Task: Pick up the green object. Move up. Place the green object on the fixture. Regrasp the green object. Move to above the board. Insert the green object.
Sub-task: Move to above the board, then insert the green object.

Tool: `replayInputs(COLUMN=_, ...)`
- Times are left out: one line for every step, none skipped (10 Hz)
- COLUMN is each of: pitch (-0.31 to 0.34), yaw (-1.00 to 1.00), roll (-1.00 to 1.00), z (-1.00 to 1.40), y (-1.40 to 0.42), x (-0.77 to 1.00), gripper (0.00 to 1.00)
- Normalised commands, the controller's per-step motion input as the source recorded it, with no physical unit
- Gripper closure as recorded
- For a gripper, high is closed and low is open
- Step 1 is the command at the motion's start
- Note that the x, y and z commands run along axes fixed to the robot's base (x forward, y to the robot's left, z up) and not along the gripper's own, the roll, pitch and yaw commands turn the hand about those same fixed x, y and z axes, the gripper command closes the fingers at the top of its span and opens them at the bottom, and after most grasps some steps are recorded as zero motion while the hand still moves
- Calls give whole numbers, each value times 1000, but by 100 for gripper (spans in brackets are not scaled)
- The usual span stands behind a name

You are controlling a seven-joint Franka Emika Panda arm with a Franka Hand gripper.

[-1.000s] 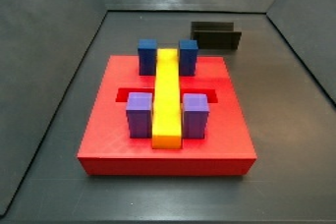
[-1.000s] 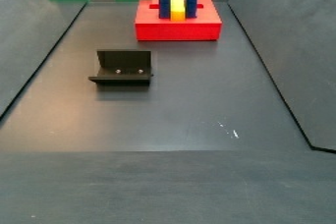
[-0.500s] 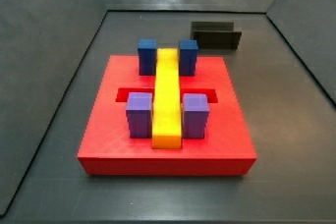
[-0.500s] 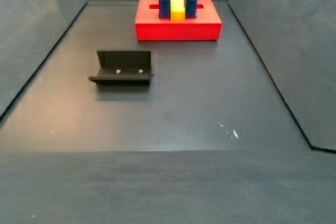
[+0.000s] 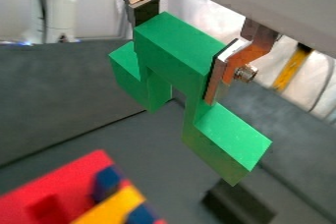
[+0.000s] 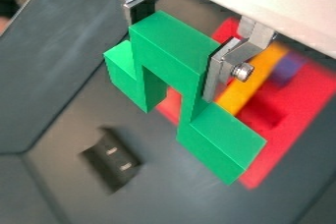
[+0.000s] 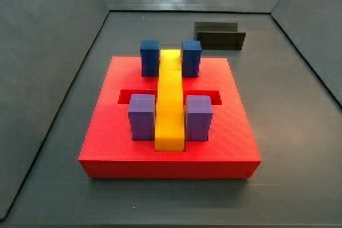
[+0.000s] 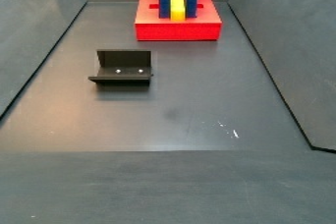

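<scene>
Dark floor, pincer clamped on green object, high above board and fixture

No readable text anywhere (board, fixture and green piece all unmarked)

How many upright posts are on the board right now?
4: two blue posts at the red board's end nearer the fixture, two purple posts at the other, flanking the yellow bar.
</scene>
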Motion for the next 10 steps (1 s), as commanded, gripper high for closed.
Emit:
replayInputs(pitch=25, yaw=-80, roll=-1000, z=49, y=-241, x=-250, gripper=100)
replayInputs(pitch=21, yaw=-81, roll=-1000, z=40, y=-142, x=-164, gripper=100)
replayInputs(pitch=6, yaw=-73, roll=-1000, z=18, y=-70, x=-127, gripper=100)
replayInputs(pitch=-11, yaw=-63, roll=-902, z=11, y=-18, x=-105, gripper=100)
replayInputs(pitch=-27, yaw=-34, roll=-613, z=9, y=5, x=-86, gripper=100)
replayInputs(pitch=-37, yaw=-22, roll=-421, z=2, y=11, x=-64, gripper=100)
replayInputs(pitch=-28, yaw=-13, roll=-248, z=3, y=5, x=-44, gripper=100)
replayInputs(pitch=0, yaw=0, roll=0, z=0, y=-14, x=23, gripper=100)
replayInputs(pitch=-79, yaw=0, roll=-16, z=-249, y=-120, x=186, gripper=100)
replayInputs(pitch=-251, yaw=0, roll=-119, z=-526, y=-189, x=0, gripper=100)
